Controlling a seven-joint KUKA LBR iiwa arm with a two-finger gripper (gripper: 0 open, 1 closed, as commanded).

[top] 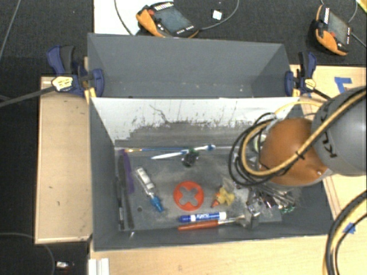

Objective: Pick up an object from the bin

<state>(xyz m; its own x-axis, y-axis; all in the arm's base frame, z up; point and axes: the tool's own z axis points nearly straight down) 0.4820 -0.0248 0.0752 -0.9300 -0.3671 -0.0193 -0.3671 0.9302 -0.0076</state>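
My gripper (265,203) is low in the bin's front right corner, mostly hidden under the arm's orange cover. Just left of it lies a small yellow and orange piece (223,197). In front of that, along the near wall, a blue marker (202,217) lies beside a thin orange-red pen (198,226), and their right ends reach close to the gripper. A flat red disc with a cross on it (188,195) lies further left, in the middle of the floor. I see nothing held.
Toward the left lies a clear syringe-like tube with a blue tip (147,187). A purple pen (127,175) lies along the left wall. A long blue and white stick (175,152) and a small black piece (188,160) lie at the back. Cables loop over the gripper.
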